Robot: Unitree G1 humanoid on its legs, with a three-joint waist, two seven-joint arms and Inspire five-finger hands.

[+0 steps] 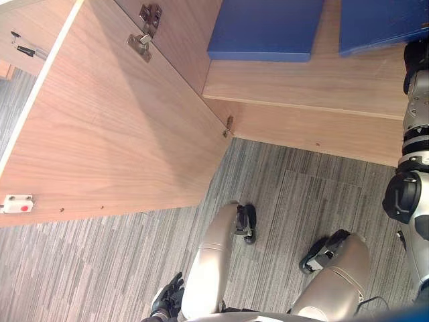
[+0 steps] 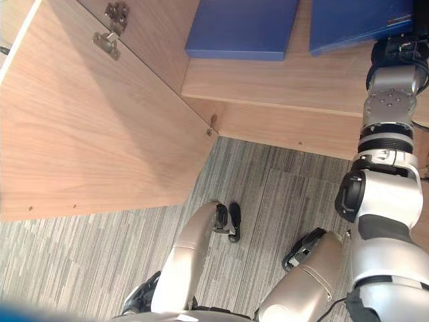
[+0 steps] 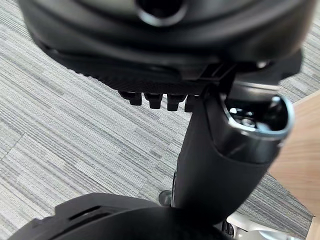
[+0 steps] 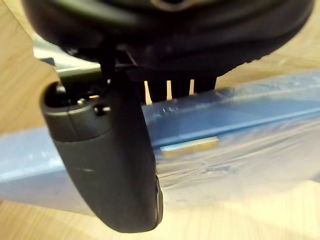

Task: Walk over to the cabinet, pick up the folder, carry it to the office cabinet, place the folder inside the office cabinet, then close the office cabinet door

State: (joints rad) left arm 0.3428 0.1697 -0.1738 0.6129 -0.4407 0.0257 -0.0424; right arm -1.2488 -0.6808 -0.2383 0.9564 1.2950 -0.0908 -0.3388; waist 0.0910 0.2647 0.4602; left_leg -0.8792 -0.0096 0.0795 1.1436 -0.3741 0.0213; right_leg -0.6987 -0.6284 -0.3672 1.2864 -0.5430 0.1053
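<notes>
While the left hand [image 1: 166,303] hangs loose and empty low over the carpet [image 1: 100,268], with no part to play yet, the door [image 1: 114,134] stands swung wide so the shelf [image 1: 301,84] can be reached. Farther in, the left of two blue folders lies flat on that shelf. The right hand [image 2: 397,48] is up at the folder [image 2: 348,23] on the right. Its thumb lies on the face and its fingers behind the edge, apparently pinching it where it rests on the wood. The other folder [image 1: 265,30] lies nearby, untouched.
</notes>
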